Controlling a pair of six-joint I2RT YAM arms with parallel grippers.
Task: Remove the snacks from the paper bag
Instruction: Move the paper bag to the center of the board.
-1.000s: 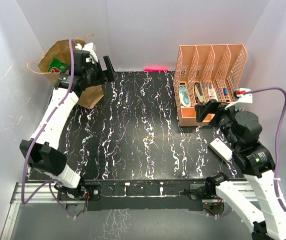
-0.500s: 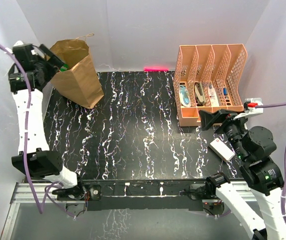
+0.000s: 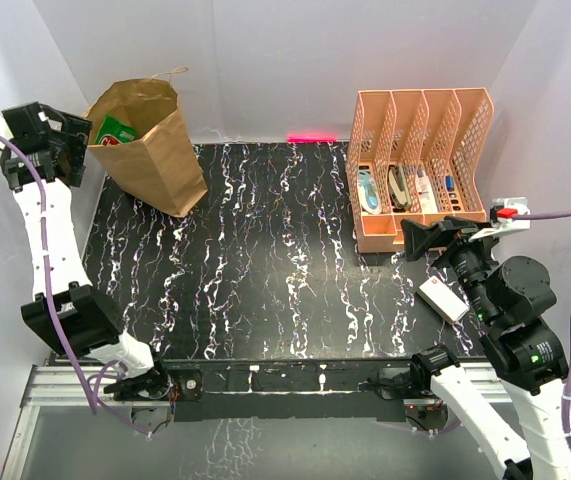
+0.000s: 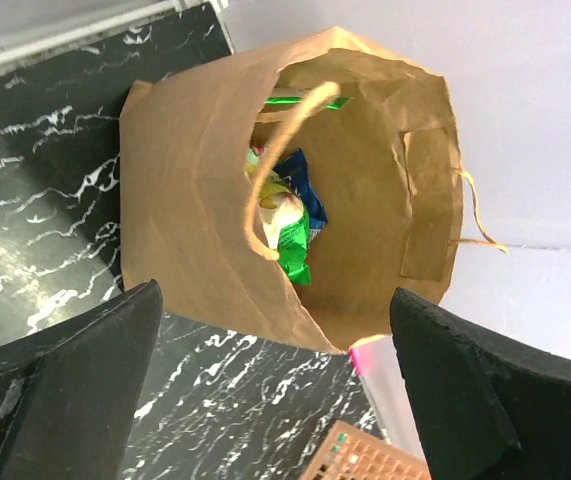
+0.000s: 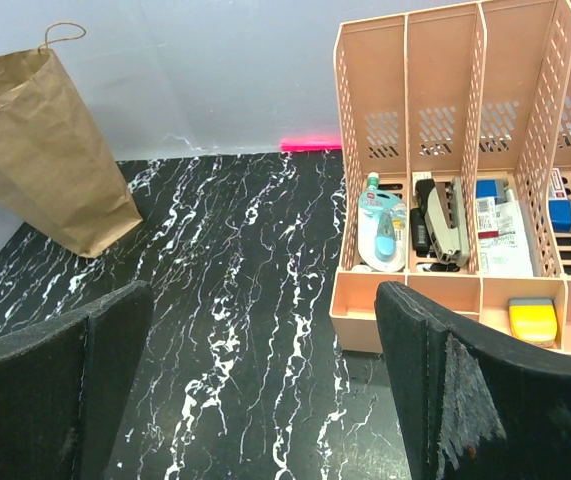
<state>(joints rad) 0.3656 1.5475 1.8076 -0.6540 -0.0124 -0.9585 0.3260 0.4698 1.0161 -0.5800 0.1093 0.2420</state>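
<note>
The brown paper bag stands upright at the table's far left corner, mouth open. A green snack packet pokes out of its top. The left wrist view looks down into the paper bag, where green, blue and yellow snacks lie inside. My left gripper hangs open to the left of the bag, apart from it, holding nothing. My right gripper is open and empty near the organiser, far from the bag.
A peach mesh file organiser with stationery stands at the back right. A small white box lies on the table near the right arm. White walls close in behind and on both sides.
My left arm has swung from the bag's right side across to its left and drawn back toward the left wall. My right arm shifted slightly right. Both grippers stayed open.
</note>
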